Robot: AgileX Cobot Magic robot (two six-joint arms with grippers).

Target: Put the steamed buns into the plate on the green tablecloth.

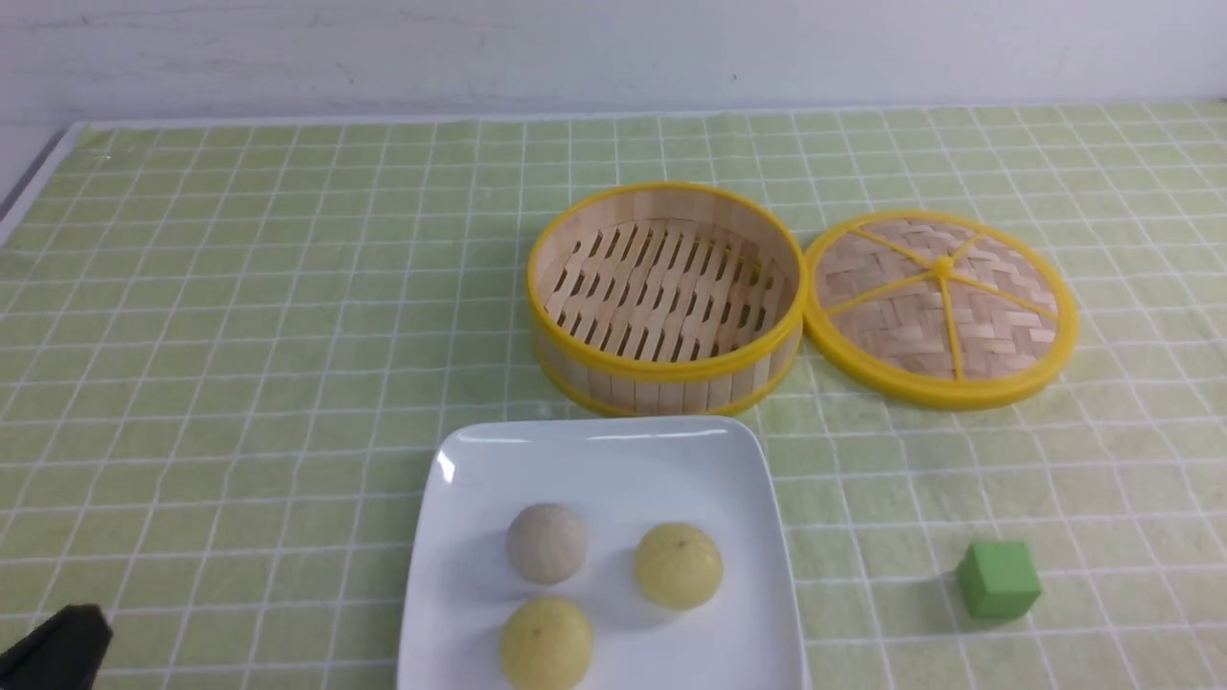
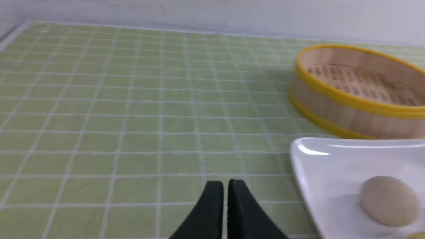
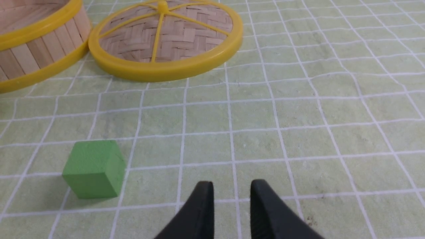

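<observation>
A plain white wall (image 1: 613,48) stands behind the bench, and a light green tablecloth with thin white lines in squares (image 1: 240,335) covers the whole top.

At the near left corner of the bench, only a black tip of the left gripper (image 1: 57,652) peeks in, well above the cloth. In the left wrist view, the left gripper (image 2: 225,189) points toward the far edge, and its two black fingers sit almost together with just a thin crack between them and nothing inside.

Next, at the near edge in the middle, lies the big shiny white square plate with round corners (image 1: 594,460). All three small round steamed buns are on it: one greyish-white bun (image 1: 547,542), one pale yellow bun (image 1: 546,642) just in front of it, and another pale yellow bun (image 1: 678,565) to the right. They sit close together.

Behind the plate stands the round bamboo steamer basket with yellow rims (image 1: 666,297), with nothing in it. Its round woven lid with yellow spokes (image 1: 941,307) lies flat beside it, touching.

Toward the near right corner sits a small green cube (image 1: 999,579). In the right wrist view, the right gripper (image 3: 231,189) hangs well above bare cloth near the cube, its black fingers a small way apart, holding nothing.
</observation>
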